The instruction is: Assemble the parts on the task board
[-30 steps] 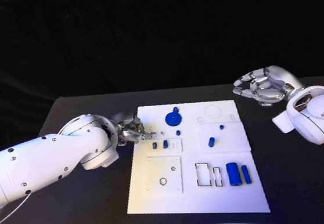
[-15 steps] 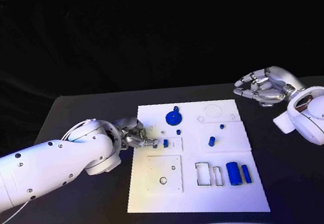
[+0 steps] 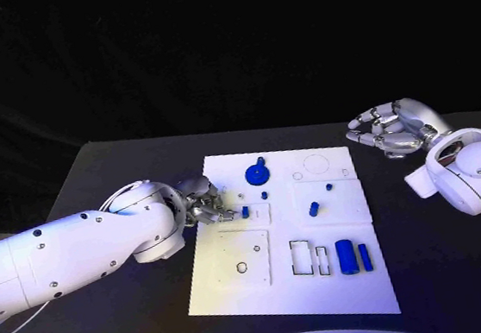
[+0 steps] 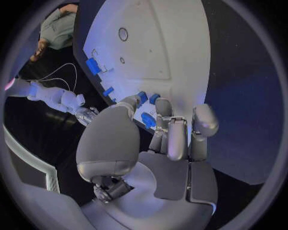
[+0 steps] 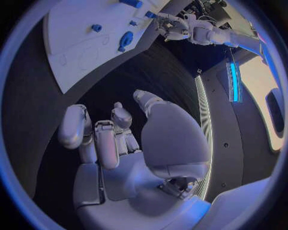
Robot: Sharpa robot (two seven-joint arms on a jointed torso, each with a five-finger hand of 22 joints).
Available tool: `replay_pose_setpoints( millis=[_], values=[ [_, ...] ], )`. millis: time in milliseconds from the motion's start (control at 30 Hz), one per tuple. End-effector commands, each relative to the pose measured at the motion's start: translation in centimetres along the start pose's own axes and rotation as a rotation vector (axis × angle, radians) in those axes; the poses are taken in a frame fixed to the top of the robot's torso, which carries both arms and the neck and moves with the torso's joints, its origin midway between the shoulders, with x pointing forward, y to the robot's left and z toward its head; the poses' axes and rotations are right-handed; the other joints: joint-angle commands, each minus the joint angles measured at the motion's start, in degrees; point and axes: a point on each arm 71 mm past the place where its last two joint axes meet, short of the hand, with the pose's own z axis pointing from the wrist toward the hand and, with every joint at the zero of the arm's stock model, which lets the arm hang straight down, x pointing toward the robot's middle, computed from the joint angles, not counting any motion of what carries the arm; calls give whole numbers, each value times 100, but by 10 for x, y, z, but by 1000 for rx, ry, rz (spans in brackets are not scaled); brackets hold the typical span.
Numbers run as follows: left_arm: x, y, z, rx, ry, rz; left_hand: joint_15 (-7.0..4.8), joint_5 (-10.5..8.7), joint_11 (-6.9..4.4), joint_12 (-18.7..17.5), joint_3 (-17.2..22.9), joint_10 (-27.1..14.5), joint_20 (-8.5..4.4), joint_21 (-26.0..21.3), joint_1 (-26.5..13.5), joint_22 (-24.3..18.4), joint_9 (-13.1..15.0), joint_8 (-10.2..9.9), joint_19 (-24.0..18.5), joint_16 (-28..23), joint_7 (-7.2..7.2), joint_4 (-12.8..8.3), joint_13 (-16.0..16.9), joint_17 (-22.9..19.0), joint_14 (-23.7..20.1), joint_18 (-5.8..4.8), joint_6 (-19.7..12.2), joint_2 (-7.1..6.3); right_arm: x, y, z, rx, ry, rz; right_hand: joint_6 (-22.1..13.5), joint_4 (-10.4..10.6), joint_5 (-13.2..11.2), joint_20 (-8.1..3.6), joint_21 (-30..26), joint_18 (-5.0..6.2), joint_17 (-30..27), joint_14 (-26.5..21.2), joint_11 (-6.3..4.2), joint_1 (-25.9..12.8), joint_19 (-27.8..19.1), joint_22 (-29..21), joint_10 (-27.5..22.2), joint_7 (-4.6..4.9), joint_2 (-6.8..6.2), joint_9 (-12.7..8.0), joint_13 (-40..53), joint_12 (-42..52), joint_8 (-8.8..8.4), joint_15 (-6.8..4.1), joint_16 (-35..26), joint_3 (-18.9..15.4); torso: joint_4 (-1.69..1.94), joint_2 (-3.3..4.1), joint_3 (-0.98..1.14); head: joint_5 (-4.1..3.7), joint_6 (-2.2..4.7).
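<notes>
I log my left hand (image 3: 203, 204) closing in on a small blue part (image 4: 148, 120) at the task board's (image 3: 292, 297) left edge, round blue part (image 3: 258, 174) beyond it, right hand (image 3: 394, 130) curled empty far right.

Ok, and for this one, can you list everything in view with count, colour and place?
table: one, black, under everything.
task board: one, white, middle of the table.
round part: one, blue, far end of the board.
small parts: four, blue, scattered over the board's far half.
long parts: two, blue, side by side near the board's near right corner.
edge part: one, blue, at the board edge nearest the left arm, between fingertips; grip unclear.
left robot hand: one, silver, at that board edge.
right robot hand: one, silver, right of the board, fingers curled, holding nothing.
</notes>
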Motion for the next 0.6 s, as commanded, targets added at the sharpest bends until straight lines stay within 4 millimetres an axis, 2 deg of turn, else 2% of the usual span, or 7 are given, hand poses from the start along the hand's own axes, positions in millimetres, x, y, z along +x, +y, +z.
replay_pose_setpoints(
  millis=[33, 267, 600],
  values=[
    [1, -1, 1, 2, 1, -3, -40, 25, -14, 32, 4, -9, 1, 32, 104, 7, 3, 48, 39, 0, -36, -9, -12, 219, 272, 44, -27, -2, 1, 0, 0, 0, 10, -1, -54, 36, 18, 7, -25, 105, 161, 248, -1, 34, -25, -3, -20, -5, -28, -10, -12, 15, 34, -52, -39, -8, -5, 0, -1, 0, 4],
    [2, -2, 2, 2, -3, 2, -49, 37, -24, 64, 156, -56, -11, 35, 293, 9, -19, 111, 32, -2, -45, -9, -24, 217, 271, 45, -74, 93, 1, -1, -1, 2, 10, -1, -54, 36, 18, 7, -25, 105, 161, 248, -1, 34, -25, -3, -20, -5, -28, -10, -12, 15, 34, -52, -39, -8, -8, 6, 7, -6, -13],
    [3, -3, 3, 5, 3, 13, -53, 41, -27, 88, 274, -76, -16, 38, 419, 18, -38, 149, 30, -3, -47, -12, -21, 217, 272, 43, -99, 121, 1, -1, -1, 3, 10, 0, -54, 36, 18, 7, -25, 105, 161, 248, -1, 34, -25, -3, -20, -5, -28, -10, -12, 15, 34, -52, -39, -8, -6, -2, 5, -25, -21]
  ],
)
